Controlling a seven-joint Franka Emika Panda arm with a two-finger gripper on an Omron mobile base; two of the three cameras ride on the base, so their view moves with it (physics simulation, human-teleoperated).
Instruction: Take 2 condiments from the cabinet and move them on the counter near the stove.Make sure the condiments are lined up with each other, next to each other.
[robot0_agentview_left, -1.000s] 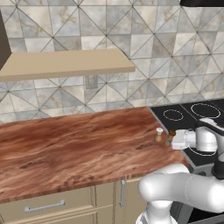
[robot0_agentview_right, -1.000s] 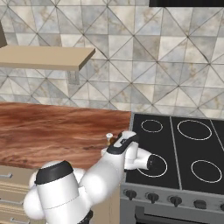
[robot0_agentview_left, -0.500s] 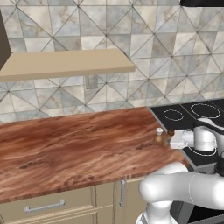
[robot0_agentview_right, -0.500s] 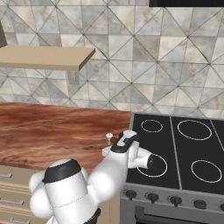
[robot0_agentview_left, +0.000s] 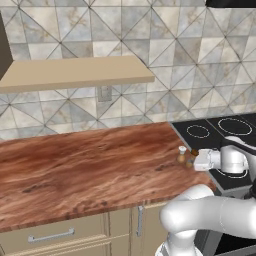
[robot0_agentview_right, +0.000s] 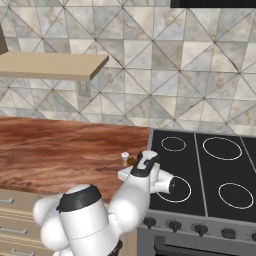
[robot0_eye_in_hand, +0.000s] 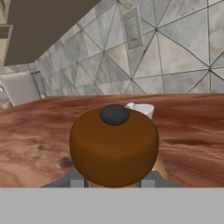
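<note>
— Jaws?
— Closed tight around the brown pepper mill (robot0_eye_in_hand: 113, 146).
— Where?
— At the tabletop's (robot0_agentview_left: 90, 165) right edge, by the stove (robot0_agentview_right: 210, 165), just beside the pale shaker (robot0_agentview_left: 182, 154).

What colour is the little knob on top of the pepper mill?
Dark grey, on the brown wooden pepper mill; the hand view shows the round knob best.
</note>
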